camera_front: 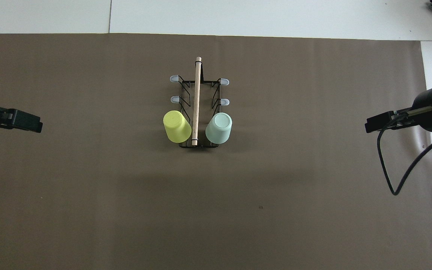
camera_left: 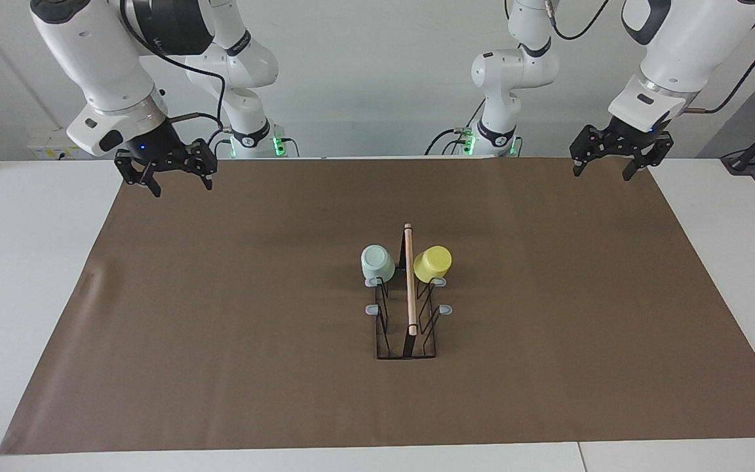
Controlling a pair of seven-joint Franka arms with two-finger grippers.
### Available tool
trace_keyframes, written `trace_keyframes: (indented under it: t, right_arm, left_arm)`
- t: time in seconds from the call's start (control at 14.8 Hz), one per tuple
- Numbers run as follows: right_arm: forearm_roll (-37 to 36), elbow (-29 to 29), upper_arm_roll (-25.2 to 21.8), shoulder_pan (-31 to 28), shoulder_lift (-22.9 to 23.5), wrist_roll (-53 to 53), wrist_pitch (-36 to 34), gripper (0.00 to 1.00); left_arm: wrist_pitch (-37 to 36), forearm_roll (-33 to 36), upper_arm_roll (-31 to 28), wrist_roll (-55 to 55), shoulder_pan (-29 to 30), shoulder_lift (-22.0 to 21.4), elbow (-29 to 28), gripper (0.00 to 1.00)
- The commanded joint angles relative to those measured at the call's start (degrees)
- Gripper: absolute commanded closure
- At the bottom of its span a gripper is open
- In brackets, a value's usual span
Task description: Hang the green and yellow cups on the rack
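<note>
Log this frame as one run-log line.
green cup: hung on rack | yellow cup: hung on rack | left hand: open, empty, over mat side | right hand: open, empty, over mat side

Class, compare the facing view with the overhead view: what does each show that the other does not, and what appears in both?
Facing view only: both arms in large part, with the open left gripper and the open right gripper raised over the mat's sides, holding nothing.

Overhead view only: both grippers only edge-on at the frame's sides.

Both: the green cup and yellow cup hanging upside down on the rack, on the prongs nearest the robots; four prongs bare.
</note>
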State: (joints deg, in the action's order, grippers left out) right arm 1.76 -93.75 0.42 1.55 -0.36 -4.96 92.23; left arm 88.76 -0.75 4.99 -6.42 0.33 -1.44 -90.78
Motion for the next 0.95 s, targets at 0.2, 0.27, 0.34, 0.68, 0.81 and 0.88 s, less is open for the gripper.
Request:
trace_keyframes:
  t: [0.2,0.27,0.34,0.68,0.81,0.88]
  right_arm:
    - [-1.2,0.7,0.9,-0.7,0.1,1.4,-0.3,0.00]
    - [-1.2,0.7,0.9,-0.7,0.0,1.4,-0.3,0.00]
    - [-1.1,0.7,0.9,-0.7,0.0,1.4,-0.3,0.00]
    - [-0.4,0.7,0.9,-0.7,0.0,2.4,-0.3,0.00]
    - [-0.3,0.7,0.8,-0.7,-0.1,2.3,-0.3,0.00]
    - [-0.3,0.7,0.8,-0.7,-0.3,2.3,-0.3,0.00]
  left_arm:
    - [1.0,-0.9,-0.2,-1.0,-0.2,-0.9,-1.0,0.00]
    - [0.9,-0.9,-0.2,-1.0,-0.2,-0.9,-0.8,0.00]
    - [0.9,-0.9,-0.2,-1.0,-0.3,-1.0,-0.9,0.00]
    - [0.8,-0.9,-0.2,-1.0,-0.3,-1.0,-0.9,0.00]
    - [0.7,-0.9,-0.2,-1.0,-0.2,-1.0,-1.0,0.00]
    - [0.7,-0.9,-0.2,-0.9,-0.3,-1.0,-1.0,0.00]
